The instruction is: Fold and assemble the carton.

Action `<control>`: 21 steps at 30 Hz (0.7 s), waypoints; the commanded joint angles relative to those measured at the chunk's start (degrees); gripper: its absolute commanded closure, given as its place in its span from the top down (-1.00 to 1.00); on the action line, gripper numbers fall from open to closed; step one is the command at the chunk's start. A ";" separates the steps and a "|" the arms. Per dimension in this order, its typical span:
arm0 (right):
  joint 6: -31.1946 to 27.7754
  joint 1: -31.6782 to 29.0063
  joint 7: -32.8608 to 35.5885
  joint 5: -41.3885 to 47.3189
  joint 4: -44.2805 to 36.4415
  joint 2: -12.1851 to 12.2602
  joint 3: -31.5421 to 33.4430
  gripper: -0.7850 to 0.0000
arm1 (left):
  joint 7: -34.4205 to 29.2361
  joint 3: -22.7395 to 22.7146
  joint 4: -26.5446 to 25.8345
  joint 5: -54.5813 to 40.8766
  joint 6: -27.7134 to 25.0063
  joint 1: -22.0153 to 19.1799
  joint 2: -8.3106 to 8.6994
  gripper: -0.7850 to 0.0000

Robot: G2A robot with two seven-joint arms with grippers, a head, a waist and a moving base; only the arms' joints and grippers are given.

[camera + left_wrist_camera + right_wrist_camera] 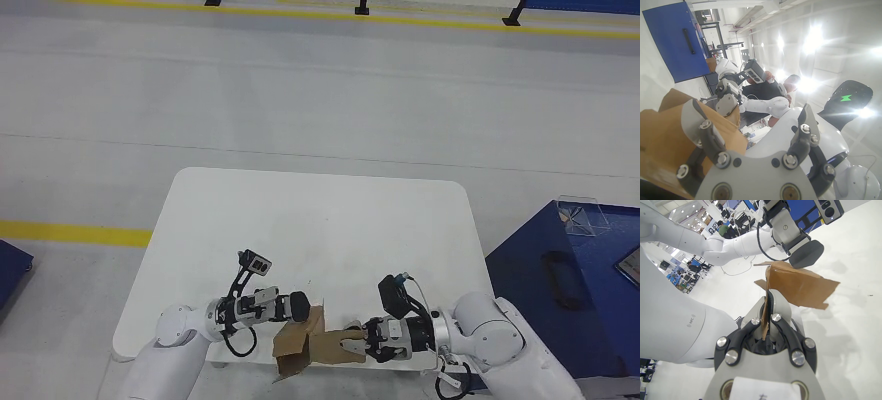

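A brown carton (pixel 305 345), partly folded with loose flaps, is held above the near edge of the white table (pixel 300 230). My right gripper (pixel 355 342) is shut on one thin flap of it; in the right wrist view the flap runs edge-on between the fingertips (pixel 770 294) and the carton's broad panel (pixel 800 287) stands beyond. My left gripper (pixel 293 306) is at the carton's other side, open wide (pixel 751 108). One of its fingers (pixel 694 113) lies against the carton (pixel 662 128), the other is free. Its dark pad (pixel 806 254) touches the carton's upper edge.
The white table stretches away behind the carton, bare of other objects. A blue cabinet (pixel 570 270) stands on the floor off the table's right side. Both arms are close together at the table's near edge.
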 commanded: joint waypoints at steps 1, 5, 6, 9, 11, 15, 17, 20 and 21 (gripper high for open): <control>-0.06 0.04 -0.38 0.07 -0.21 0.08 0.07 -1.00 | -0.30 0.58 0.46 1.03 0.30 -0.08 0.00 1.00; 0.22 -0.02 -1.27 0.92 -0.03 0.24 0.00 -1.00 | -0.67 1.24 0.83 1.18 0.67 0.01 0.02 1.00; 0.44 -0.11 -1.39 1.82 0.11 0.24 -0.28 -1.00 | -0.49 1.10 0.75 0.32 0.49 0.09 0.00 1.00; 0.44 -0.11 -1.39 1.82 0.11 0.24 -0.28 -1.00 | 0.16 0.81 0.38 -0.39 -0.16 0.16 -0.02 1.00; 0.44 -0.11 -1.39 1.82 0.11 0.24 -0.28 -1.00 | 0.16 0.81 0.38 -0.39 -0.16 0.16 -0.02 1.00; 1.74 -0.73 -3.22 4.41 -0.13 0.09 -1.09 -1.00 | 0.16 0.81 0.38 -0.39 -0.16 0.16 -0.02 1.00; 2.40 -0.35 -3.06 8.72 0.39 0.08 -1.73 -1.00 | 1.02 0.75 0.02 -1.35 1.09 0.49 -0.03 1.00; 3.74 0.68 -2.05 14.68 2.22 0.19 -1.77 -1.00 | 1.54 -2.58 -1.38 -0.88 -1.54 0.76 0.60 1.00; 4.23 1.03 -1.59 17.04 2.86 0.23 -1.75 -1.00 | 2.51 -3.86 -2.26 0.95 -2.51 1.18 0.94 1.00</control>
